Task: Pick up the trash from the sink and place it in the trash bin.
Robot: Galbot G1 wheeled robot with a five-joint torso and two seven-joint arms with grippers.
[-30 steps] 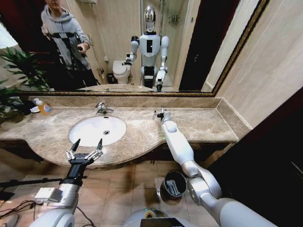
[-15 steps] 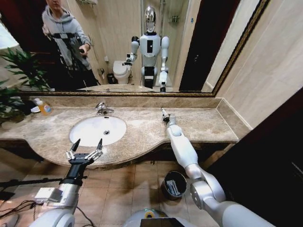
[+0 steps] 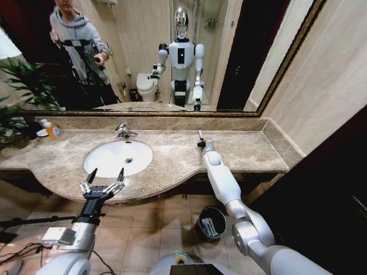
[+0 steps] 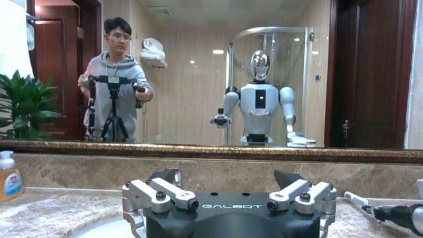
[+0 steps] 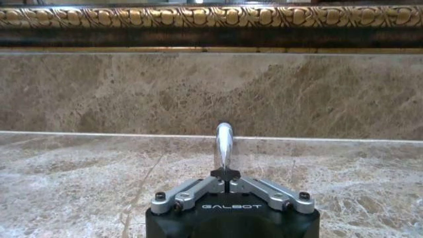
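Note:
My right gripper (image 3: 200, 141) hovers over the marble counter right of the sink (image 3: 109, 153), shut on a thin white stick (image 3: 199, 134) that pokes out past its fingertips. In the right wrist view the stick (image 5: 223, 144) stands up from the closed fingers (image 5: 224, 174), facing the backsplash. The basin holds no items. The trash bin (image 3: 202, 219) stands on the floor below the counter by my right arm, with white pieces inside. My left gripper (image 3: 103, 178) waits open at the counter's front edge before the basin, nothing between its fingers (image 4: 153, 184).
A chrome faucet (image 3: 122, 132) stands behind the basin, and an orange soap bottle (image 3: 53, 130) and a plant (image 3: 23, 86) sit at the far left. The mirror runs along the back wall. Cables lie on the tiled floor at the left.
My right gripper has shifted a little to the right and farther back over the counter, and has just closed on the stick. The left arm has stayed still.

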